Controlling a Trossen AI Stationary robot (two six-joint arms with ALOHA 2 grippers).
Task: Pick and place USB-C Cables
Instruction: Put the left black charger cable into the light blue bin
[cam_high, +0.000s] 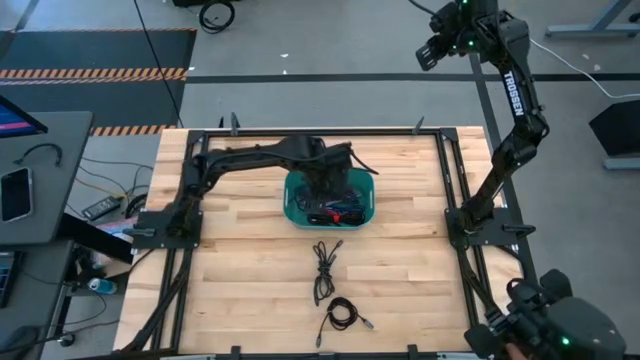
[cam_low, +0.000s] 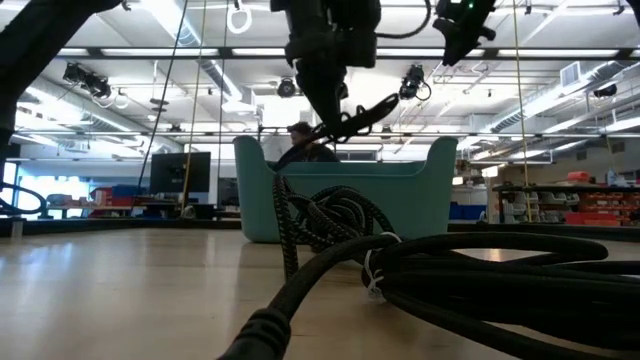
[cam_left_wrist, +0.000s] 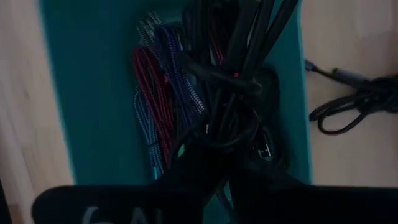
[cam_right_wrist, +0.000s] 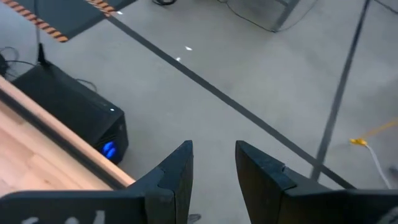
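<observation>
So the left gripper (cam_high: 335, 172) is parked right over the teal bin (cam_high: 292, 207), jaws pinched nearly shut on a black cable (cam_low: 352, 122). From the low view that cable hangs just above the bin's rim, trailing down into the bin. The wrist view looks down along it into the bin, where the rest of the cables (cam_left_wrist: 165, 99) sit bunched up: red, blue and a lot of black, all tangled against one another.

Two more cables are already out on the tabletop (cam_high: 240, 270), in front of the bin. One is a loose folded black cable (cam_high: 324, 268) just below the bin, the other a tighter coiled cable (cam_high: 343, 314) nearer the front edge. They lie near each other but not touching. In the low view the coiled one fills the foreground and the folded one blocks part of the bin.

The right gripper (cam_right_wrist: 212, 180) is nowhere near any of this: it's raised off past the far right corner of the tabletop, pointing at the grey floor, jaws partly open with nothing between them. A black box (cam_right_wrist: 71, 112) with a blue light sits on the floor beside the tabletop edge.

Left of the tabletop there's a side desk (cam_high: 40, 200) with a phone (cam_high: 15, 193) on it.
</observation>
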